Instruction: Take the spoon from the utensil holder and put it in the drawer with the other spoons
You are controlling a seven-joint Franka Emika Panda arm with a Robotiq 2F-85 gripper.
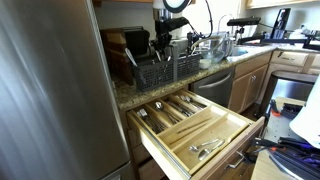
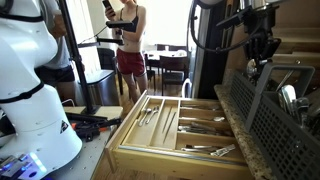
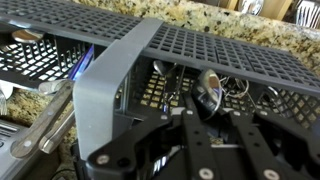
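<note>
In the wrist view the gripper [image 3: 192, 115] hangs low over the utensil holder [image 3: 200, 45]. Its matte black fingers and linkages merge with the dark inside of the basket, so I cannot tell whether the jaws are apart or clamped on anything. Just beyond the fingertips a small rounded piece of polished metal catches the light. It is probably the bowl of the spoon [image 3: 208, 88], standing inside the holder among thin wire-like shapes. The holder is black and rectangular, with flat walls pierced by a regular square grid. A smooth grey band [image 3: 105, 90] arches across it, matte and gently curved. Behind the basket runs the granite countertop [image 3: 200, 15], speckled in tan, cream and black.

In both exterior views the gripper sits at the top of the basket, fingers pointing down. Below the counter edge the drawer [image 1: 215, 140] is pulled fully open. It is a wide, pale box of wood with a clean grain, and long straight dividers split it into narrow compartments. Silvery cutlery [image 2: 200, 126] lies lengthwise in several of them, too small to sort by type. A brushed-steel refrigerator [image 1: 50, 90] stands beside the drawer.
</note>
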